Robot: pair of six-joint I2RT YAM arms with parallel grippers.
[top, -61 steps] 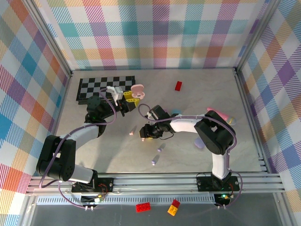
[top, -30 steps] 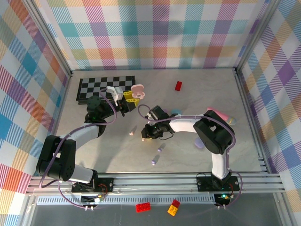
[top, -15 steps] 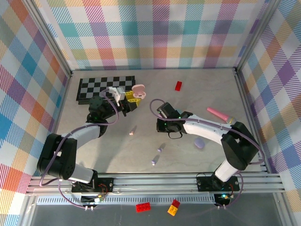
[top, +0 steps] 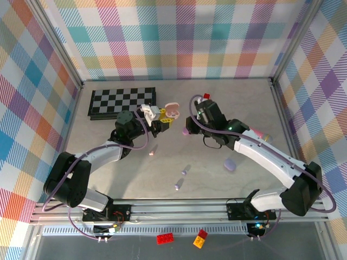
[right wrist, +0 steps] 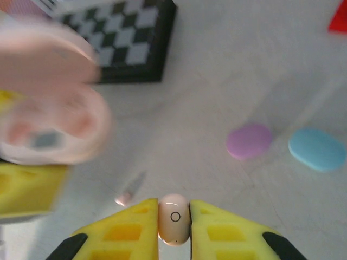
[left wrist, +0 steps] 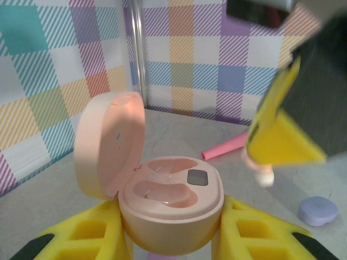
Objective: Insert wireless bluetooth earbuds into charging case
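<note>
The right gripper (right wrist: 173,207) has its 2 yellow fingers (right wrist: 122,233) nearly shut, pinching a pale pink earbud (right wrist: 174,219) between the tips. The earbud's long axis runs along the fingers, and its rounded end pokes out past them. The left gripper (left wrist: 171,219) is closed partway on the base of a pink charging case (left wrist: 171,197), with a yellow finger pressed to each side of it. The case sits upright with its opening facing up. Its lid stands swung back on the left in the left wrist view, and the 2 seats inside are bare.

From above, the case (top: 172,111) is held just off the chessboard's (top: 122,101) right end. The right arm's wrist is close beside it. Seen from the left wrist, the pinched earbud (left wrist: 261,172) hangs near the case's right rim, apart from it and blurred.

The table (top: 135,181) is pale grey marble, walled in by pastel plaid panels (top: 179,38). A red brick (top: 206,96) lies toward the back. On the table lie a closed purple case (right wrist: 249,141) and a blue case (right wrist: 317,149), side by side. Toward the front, 1 loose pink bud (top: 152,153) and 2 purple buds (top: 186,170) lie flat.
</note>
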